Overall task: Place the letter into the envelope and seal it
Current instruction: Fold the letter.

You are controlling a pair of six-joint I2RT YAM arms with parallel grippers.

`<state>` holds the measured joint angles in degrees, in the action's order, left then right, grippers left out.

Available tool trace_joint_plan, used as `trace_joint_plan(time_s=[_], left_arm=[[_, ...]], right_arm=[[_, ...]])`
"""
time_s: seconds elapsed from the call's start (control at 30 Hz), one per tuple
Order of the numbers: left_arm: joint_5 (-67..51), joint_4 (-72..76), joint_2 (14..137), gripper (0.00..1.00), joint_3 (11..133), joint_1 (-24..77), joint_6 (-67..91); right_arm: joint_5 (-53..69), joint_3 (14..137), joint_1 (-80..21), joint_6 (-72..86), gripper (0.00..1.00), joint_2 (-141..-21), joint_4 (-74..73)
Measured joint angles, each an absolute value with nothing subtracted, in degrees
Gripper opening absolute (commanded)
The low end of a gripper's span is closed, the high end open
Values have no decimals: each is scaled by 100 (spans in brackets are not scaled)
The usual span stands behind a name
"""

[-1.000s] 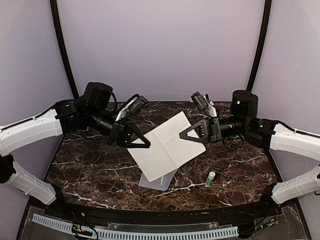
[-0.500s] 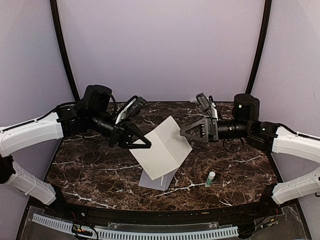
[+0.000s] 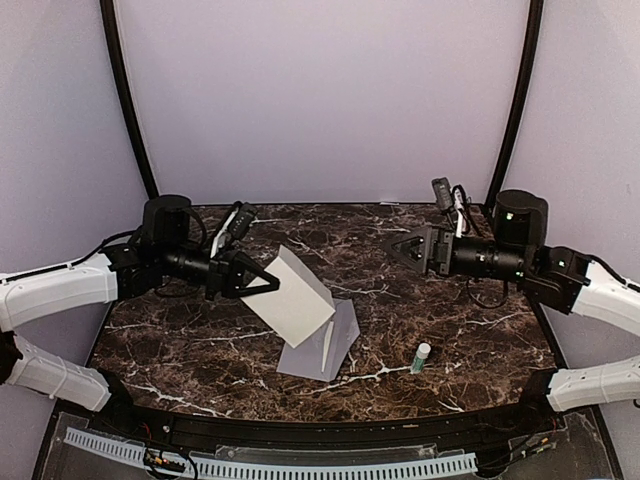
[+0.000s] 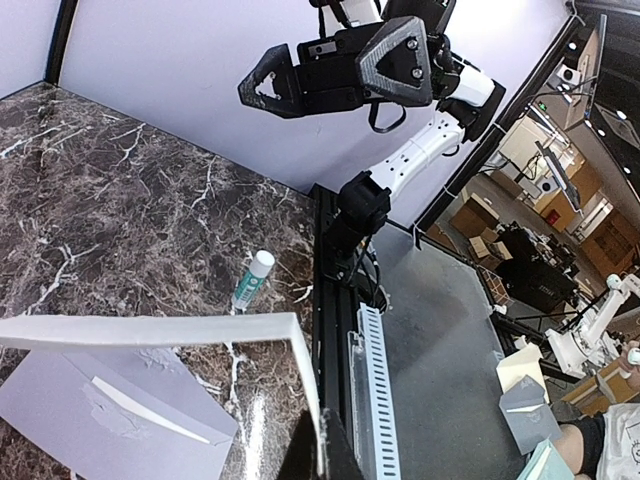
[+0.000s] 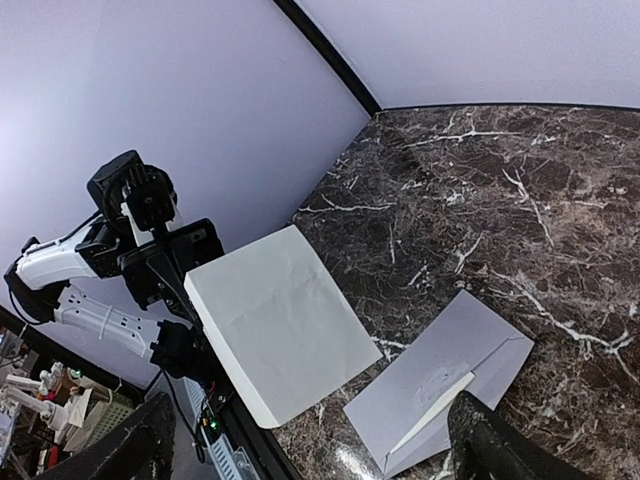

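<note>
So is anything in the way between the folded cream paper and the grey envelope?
Nothing visible. The folded cream paper letter, pinched in the left gripper, hangs above the flat grey paper envelope; the small green white-capped tube lies apart, beside it.

Left pincer (image 3: 270, 286) clamped, right pincer (image 3: 392, 244) agape.

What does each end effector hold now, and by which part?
The left end effector pinches the letter by the edge facing that arm. The right end effector is open, empty.

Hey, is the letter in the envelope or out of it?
Out. The left pincer holds the letter in the air, above the grey envelope lying flat on the table.
</note>
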<state>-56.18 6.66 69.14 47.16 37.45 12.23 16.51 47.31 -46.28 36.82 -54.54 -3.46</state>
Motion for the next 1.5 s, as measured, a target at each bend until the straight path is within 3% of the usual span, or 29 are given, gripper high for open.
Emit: trace_joint_plan(time_s=[0.3,0.43,0.57,0.63,0.87,1.03,1.17,1.5], left_arm=[[-5575,631,6919,0,4720,3745,1079],[-5546,464,6919,0,4764,3745,939],[-5603,314,6930,0,4788,3745,849],[-5616,283,6943,0,4788,3760,812],[-5616,34,7063,0,4871,3911,657],[-5607,-143,7190,0,4884,4051,521],[-5612,-228,7220,0,4884,4132,475],[-5616,-246,7218,0,4884,4276,464]], right_arm=[[1588,4939,-5411,3260,82,-5811,-635],[1605,4925,-5802,3118,72,-5996,-604],[1603,4917,-6034,2987,54,-6180,-438],[1590,4917,-6101,2910,51,-6370,-292],[1468,5201,-6436,2648,53,-7249,-32],[1424,5658,-6578,2510,47,-7806,78],[1352,5828,-6678,2445,34,-8121,152],[1321,5498,-6864,2731,28,-8084,523]])
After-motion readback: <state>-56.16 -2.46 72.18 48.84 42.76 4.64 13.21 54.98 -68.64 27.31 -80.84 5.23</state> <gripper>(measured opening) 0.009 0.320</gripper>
